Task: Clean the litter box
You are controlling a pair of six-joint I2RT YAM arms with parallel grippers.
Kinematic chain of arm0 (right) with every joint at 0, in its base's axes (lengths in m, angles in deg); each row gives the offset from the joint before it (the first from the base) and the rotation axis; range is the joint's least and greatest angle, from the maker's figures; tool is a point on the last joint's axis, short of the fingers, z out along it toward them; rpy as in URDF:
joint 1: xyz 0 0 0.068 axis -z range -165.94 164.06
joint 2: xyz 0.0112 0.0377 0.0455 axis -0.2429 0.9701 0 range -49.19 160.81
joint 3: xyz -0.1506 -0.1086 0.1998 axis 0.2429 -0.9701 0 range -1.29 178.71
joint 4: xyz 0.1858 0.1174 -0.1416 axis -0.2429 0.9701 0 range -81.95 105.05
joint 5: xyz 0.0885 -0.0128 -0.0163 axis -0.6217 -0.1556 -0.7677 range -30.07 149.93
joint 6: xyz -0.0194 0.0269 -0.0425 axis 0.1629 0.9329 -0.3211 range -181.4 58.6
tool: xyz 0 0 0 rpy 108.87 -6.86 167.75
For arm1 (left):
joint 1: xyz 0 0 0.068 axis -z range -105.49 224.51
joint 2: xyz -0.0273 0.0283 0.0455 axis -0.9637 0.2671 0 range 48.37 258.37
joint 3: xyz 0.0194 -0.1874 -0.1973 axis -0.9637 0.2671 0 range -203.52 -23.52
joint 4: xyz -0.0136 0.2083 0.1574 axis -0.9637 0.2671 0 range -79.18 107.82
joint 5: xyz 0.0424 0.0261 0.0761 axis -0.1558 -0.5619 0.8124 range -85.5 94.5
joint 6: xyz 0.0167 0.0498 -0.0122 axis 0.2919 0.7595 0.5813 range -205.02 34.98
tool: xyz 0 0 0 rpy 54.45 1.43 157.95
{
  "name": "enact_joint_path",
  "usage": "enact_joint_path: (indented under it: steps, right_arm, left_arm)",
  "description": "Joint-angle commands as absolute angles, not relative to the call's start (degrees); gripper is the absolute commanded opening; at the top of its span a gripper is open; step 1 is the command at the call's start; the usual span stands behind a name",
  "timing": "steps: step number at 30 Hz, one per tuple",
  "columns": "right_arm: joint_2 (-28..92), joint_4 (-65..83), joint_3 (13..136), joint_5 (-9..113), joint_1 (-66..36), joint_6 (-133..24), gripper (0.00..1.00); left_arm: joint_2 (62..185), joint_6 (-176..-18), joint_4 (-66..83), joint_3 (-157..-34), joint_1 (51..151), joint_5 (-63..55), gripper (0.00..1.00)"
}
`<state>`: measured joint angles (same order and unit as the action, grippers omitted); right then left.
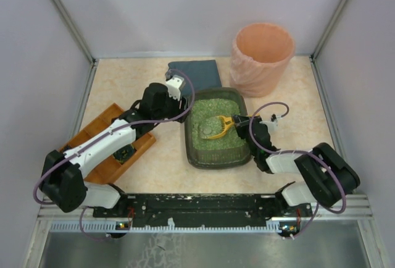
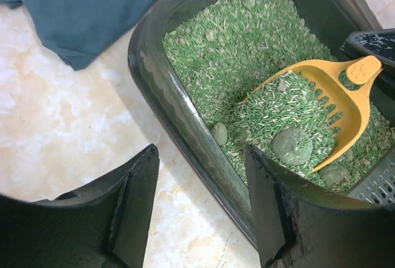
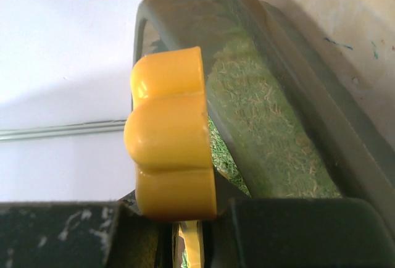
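Litter box (image 1: 219, 164) sits mid-table (image 1: 166, 163), its long side running away from the arm bases, filled with green granules. Peach bin (image 1: 262, 55) stands just beyond its far right corner; blue cloth (image 1: 194, 70) lies at the far left corner; wooden tray (image 1: 111, 157) lies to the left under the left arm. Right gripper (image 1: 239, 122) is clamped tight on the handle of the yellow scoop (image 2: 333, 95), which rests in the litter loaded with granules and a grey clump (image 2: 292, 146). Left gripper (image 2: 200, 154) has its jaws partly open, holding nothing, held in the air beside the box's left rim; contact with it cannot be told.
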<state>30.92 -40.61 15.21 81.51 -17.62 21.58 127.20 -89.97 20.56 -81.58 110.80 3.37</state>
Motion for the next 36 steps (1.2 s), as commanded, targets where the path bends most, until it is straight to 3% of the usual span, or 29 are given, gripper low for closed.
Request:
enact_joint_path:
  steps: [1, 18, 36]
  right_arm:
    - [26.14, -49.35, 13.7, 78.07, -14.63, 24.79, 0.0]
    - [20.88, -56.88, 8.31, 67.7, -6.42, 35.69, 0.0]
    - [31.52, -68.35, 11.2, 58.31, -3.32, 38.73, 0.0]
  left_arm:
    - [124.46, -90.64, 15.64, -79.52, 111.07, 6.31, 0.64]
    - [124.65, -90.83, 15.75, -79.8, 111.07, 5.74, 0.65]
    - [124.6, -90.77, 15.78, -79.73, 111.05, 5.93, 0.64]
